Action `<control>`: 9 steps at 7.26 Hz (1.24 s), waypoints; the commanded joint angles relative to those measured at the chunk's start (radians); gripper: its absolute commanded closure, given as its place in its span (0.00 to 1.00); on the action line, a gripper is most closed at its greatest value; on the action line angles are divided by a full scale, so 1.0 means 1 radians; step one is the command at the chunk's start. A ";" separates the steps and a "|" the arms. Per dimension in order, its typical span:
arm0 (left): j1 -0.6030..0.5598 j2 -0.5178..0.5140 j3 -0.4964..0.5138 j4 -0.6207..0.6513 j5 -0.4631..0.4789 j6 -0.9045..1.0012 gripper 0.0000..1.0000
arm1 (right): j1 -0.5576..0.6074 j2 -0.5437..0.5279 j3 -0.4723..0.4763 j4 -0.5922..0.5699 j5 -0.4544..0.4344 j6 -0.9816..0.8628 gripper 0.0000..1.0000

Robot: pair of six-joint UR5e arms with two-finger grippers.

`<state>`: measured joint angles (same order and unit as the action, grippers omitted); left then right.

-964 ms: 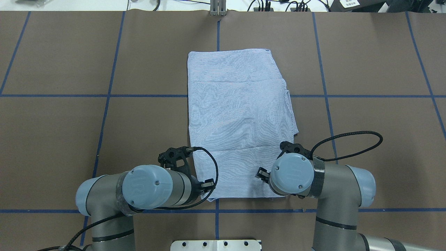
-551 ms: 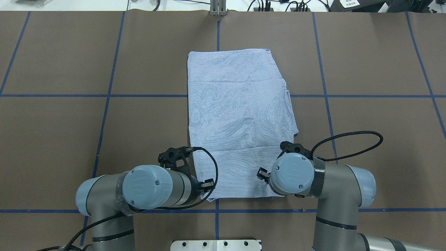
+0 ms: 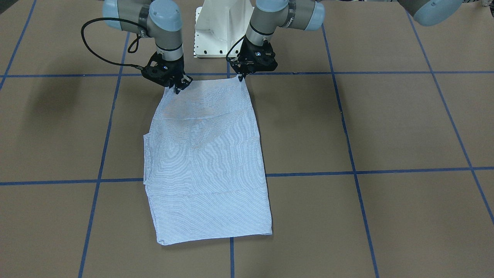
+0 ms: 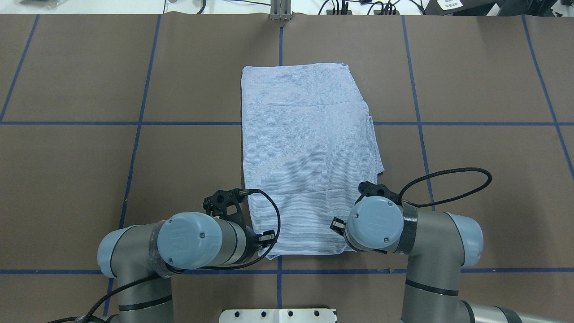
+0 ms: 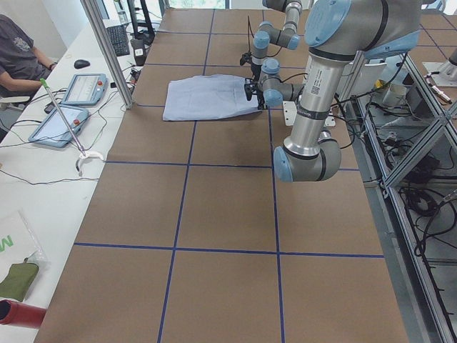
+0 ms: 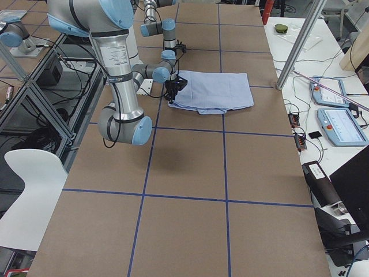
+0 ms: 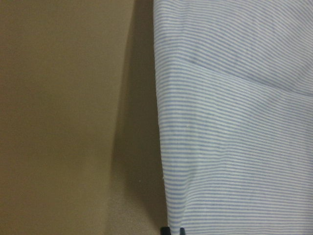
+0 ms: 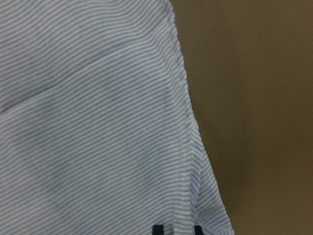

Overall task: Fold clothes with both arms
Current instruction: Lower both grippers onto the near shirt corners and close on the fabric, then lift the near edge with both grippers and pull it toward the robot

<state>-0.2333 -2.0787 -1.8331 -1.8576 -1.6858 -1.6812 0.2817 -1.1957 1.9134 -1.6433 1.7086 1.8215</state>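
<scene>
1. One shirt (image 3: 208,162) lies on the brown worktop (image 3: 386,127), just in front of the white base (image 3: 220,27); its length runs away from the robot; it covers a crossing of the blue tape lines (image 3: 386,72).
2. Its cloth is thin, with fine light-blue and white stripes; it is folded into a long, roughly rectangular stack; two faint creases run across its width; a lower layer peeks out along the edge on the robot's right.
3. Its far end rests flat; the edge nearest the robot still lies on the worktop too.
4. Two arms reach over that near edge; the left arm (image 4: 134,255) bends over one corner, the right arm (image 4: 439,237) over the other.
5. Two hands, one per arm; the left hand (image 3: 241,79) is pinched closed on its corner of the shirt; the right hand (image 3: 177,89) is still closing on its corner; the right wrist view shows dark fingertips (image 8: 157,229) set close together at the cloth's edge.
</scene>
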 commanded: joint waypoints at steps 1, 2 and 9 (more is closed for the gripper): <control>-0.001 0.000 0.000 0.000 0.000 0.000 1.00 | 0.001 0.005 0.001 0.000 0.009 -0.002 1.00; -0.001 0.000 -0.002 0.000 0.000 0.000 1.00 | 0.001 0.007 0.001 0.000 0.011 -0.001 1.00; -0.001 0.011 -0.233 0.200 -0.040 0.002 1.00 | 0.011 -0.054 0.201 0.002 0.126 -0.025 1.00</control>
<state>-0.2386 -2.0670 -1.9987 -1.7399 -1.7098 -1.6798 0.2919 -1.2215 2.0529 -1.6415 1.7905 1.8063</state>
